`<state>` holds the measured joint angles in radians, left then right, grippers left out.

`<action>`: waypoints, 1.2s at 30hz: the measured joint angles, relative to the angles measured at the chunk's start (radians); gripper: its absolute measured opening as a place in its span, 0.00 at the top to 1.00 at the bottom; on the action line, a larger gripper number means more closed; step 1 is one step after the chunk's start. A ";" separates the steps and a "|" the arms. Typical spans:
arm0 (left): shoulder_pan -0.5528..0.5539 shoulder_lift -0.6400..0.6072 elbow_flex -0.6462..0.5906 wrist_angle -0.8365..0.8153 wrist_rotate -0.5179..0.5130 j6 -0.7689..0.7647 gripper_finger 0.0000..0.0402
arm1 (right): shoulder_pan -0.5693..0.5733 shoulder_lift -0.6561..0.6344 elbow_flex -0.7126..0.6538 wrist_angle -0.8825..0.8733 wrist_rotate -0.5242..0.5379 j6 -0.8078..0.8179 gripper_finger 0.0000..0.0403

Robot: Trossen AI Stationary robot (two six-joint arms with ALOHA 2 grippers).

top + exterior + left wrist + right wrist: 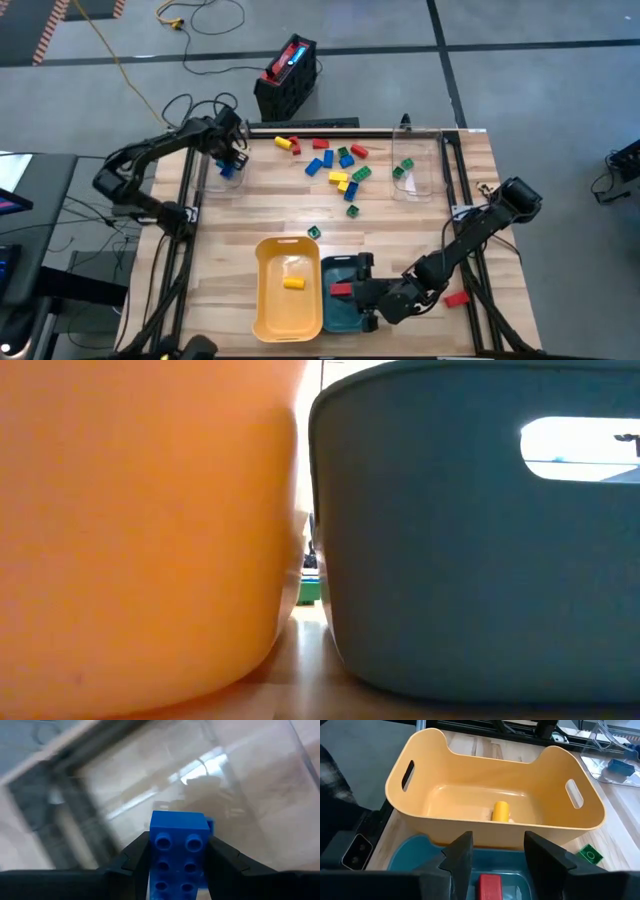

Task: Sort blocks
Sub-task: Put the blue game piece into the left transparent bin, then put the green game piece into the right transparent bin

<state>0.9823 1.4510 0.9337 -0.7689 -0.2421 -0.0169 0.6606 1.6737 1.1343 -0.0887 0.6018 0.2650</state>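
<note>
Closest to the low camera, the yellow tray (140,530) and the teal tray (470,540) fill the view side by side, with a sliver of a green block (310,592) showing in the gap between them; from above, the two trays stand touching at the near edge of the wooden table (230,220), yellow on the left, teal on the right.

Over the teal tray hangs the right gripper (493,851), its fingers spread with nothing between them; a red block (490,885) lies on the teal tray's floor just below the gap; a single yellow block (500,811) lies in the yellow tray; a green block (590,854) lies on the wood just beyond the yellow tray's far corner.

At the table's far left corner the left gripper (180,857) pinches a blue block (179,851) between its fingers, studs facing the wrist camera, held at a clear plastic container (240,785) (whether inside it or just above cannot be told); another clear container (410,172) stands at the far right with something green in it.

Loose blocks (335,160) in red, yellow, blue and green lie scattered across the far middle of the table; one more red block (456,298) lies by the right arm near the table's right edge.
</note>
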 joint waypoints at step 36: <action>-0.795 -0.628 0.000 0.019 -0.132 -0.117 0.39 | -0.155 -0.159 0.005 -0.270 0.072 -0.063 0.52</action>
<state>0.1873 0.8228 0.9334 -0.7501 -0.3742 -0.1334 0.5054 1.5152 1.1397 -0.3585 0.6743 0.2017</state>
